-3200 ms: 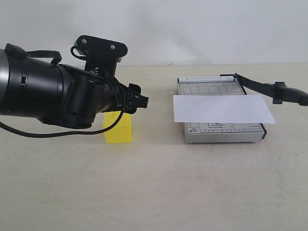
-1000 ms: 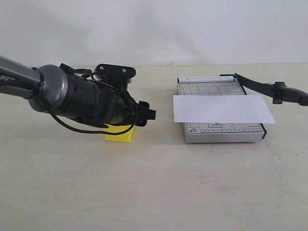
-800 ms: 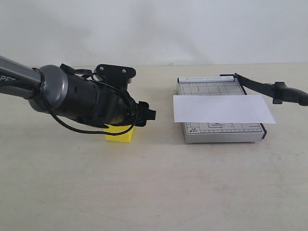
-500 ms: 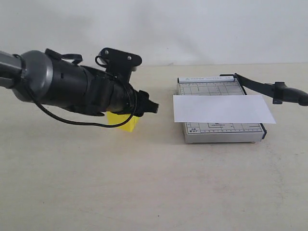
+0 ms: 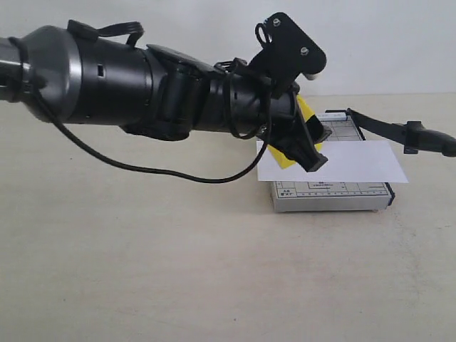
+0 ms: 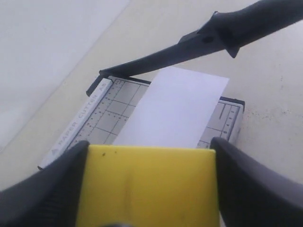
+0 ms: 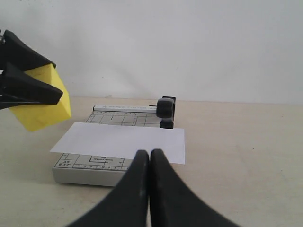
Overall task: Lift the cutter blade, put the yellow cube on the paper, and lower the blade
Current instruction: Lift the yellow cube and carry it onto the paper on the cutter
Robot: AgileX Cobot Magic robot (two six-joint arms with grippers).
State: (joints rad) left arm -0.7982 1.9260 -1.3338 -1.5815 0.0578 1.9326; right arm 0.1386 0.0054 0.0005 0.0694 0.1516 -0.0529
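My left gripper (image 5: pixel 303 142) is shut on the yellow cube (image 5: pixel 286 154) and holds it tilted in the air over the left end of the paper (image 5: pixel 356 162). The left wrist view shows the cube (image 6: pixel 149 184) clamped between both fingers (image 6: pixel 47 189), with the paper (image 6: pixel 175 109) and the grey cutter base (image 6: pixel 104 111) below. The cutter blade (image 5: pixel 385 128) stands raised, its handle (image 5: pixel 427 139) out past the base's right side. My right gripper (image 7: pixel 150 153) is shut on nothing, up in the air in front of the base (image 7: pixel 90 172); it sees the cube (image 7: pixel 42 111) hanging at the paper's (image 7: pixel 123 141) far end.
The left arm's thick black body (image 5: pixel 107 78) and its looping cable (image 5: pixel 178 174) span the table's left half. A white wall runs behind the beige table (image 5: pixel 214 271). The raised blade's handle (image 7: pixel 166 111) points towards the right wrist camera.
The left gripper has lifted the yellow cube off the table and carried it right, to above the paper's left end. The cutter, paper and raised blade have not moved.
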